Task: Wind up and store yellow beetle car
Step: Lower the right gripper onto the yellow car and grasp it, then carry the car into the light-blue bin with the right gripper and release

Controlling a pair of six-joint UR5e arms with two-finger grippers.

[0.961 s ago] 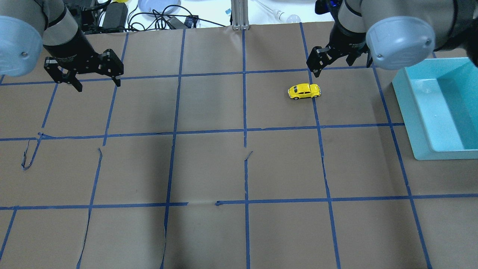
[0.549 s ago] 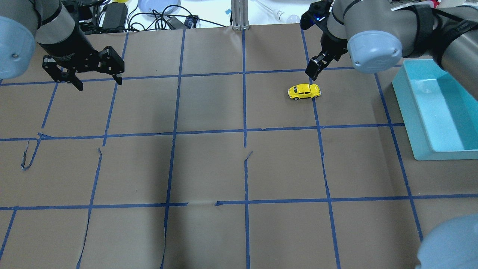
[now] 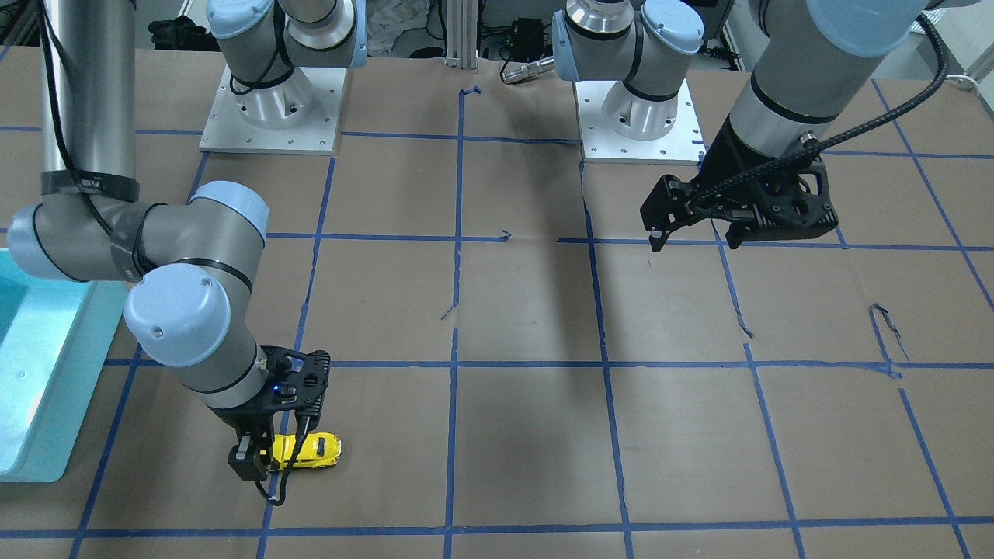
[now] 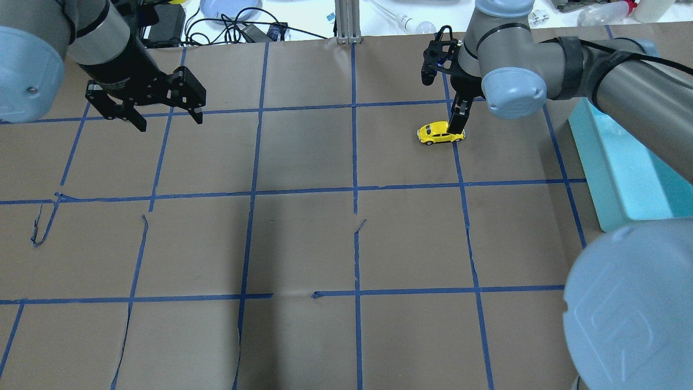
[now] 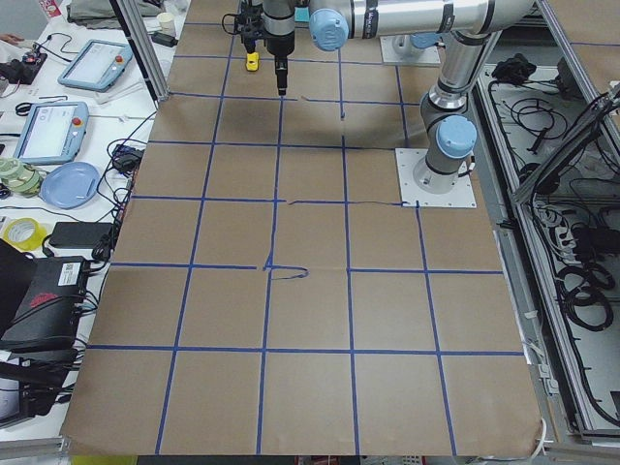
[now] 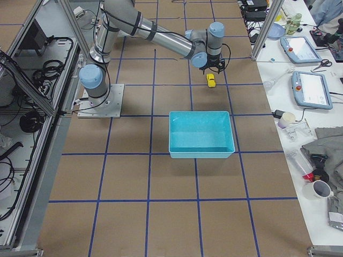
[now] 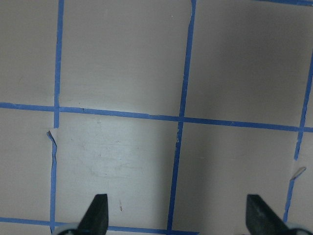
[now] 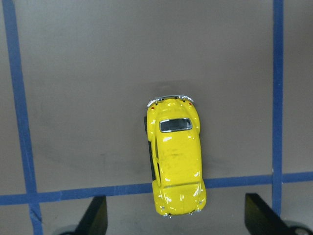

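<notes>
yellow car (image 8: 176, 156), prob light, stiff, w/ slick paint, sits across a tape line (image 8: 73, 196), centred on the gap of the wide-open, empty right gripper (image 8: 176, 215): pinch its flat sides, not the roof; left gripper (image 4: 170, 123) open, empty too.

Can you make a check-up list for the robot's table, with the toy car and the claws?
Surface: brown paper table cover with a blue tape grid; small tears in the paper.
Job's things: tiny yellow beetle toy car on its wheels on the paper; teal plastic bin, empty, apart from the car.
Clutter: round blue plate and clear light bulb on the white bench past the table.
Grippers: right claw open, low over the car, one finger on each side, not touching; left claw open, holding nothing.
Cables: black cable along the left arm; black wires on the bench.
Surroundings: two tablets on a side bench.
</notes>
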